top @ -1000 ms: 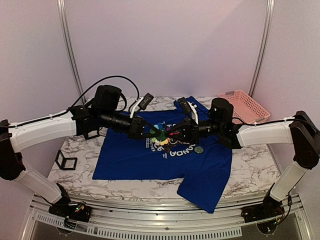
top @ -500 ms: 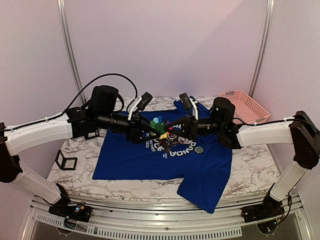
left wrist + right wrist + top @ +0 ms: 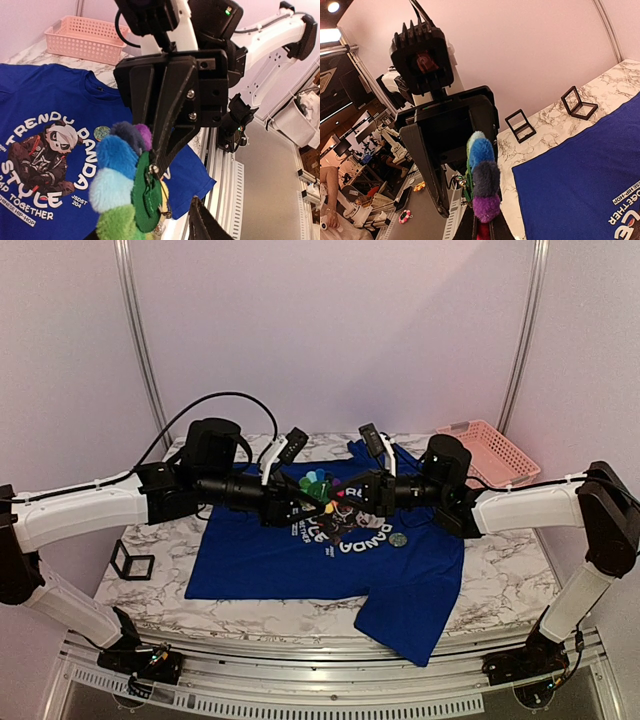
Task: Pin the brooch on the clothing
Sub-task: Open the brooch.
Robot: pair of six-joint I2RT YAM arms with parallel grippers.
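Item: multicoloured flower-shaped brooch (image 3: 318, 484), held aloft at 11 o'clock of the chest print, apart from the fabric.
Right claw (image 3: 154, 162): closed tight on the brooch's right edge.
Left claw (image 3: 302, 502): at 9 o'clock of the brooch; spread and hold cannot be told.
Royal-blue printed T-shirt (image 3: 260, 550): flat, unpinned.
Status: brooch lifted; piercing and fastening likely outstanding.

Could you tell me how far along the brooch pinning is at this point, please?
Done: the brooch is off the table, held up above the T-shirt. In hand: the right tool is shut on its right edge, and the left tool is close against it, though I cannot tell whether that one grips. Left: the brooch is not yet on the fabric, so the pinning itself remains.
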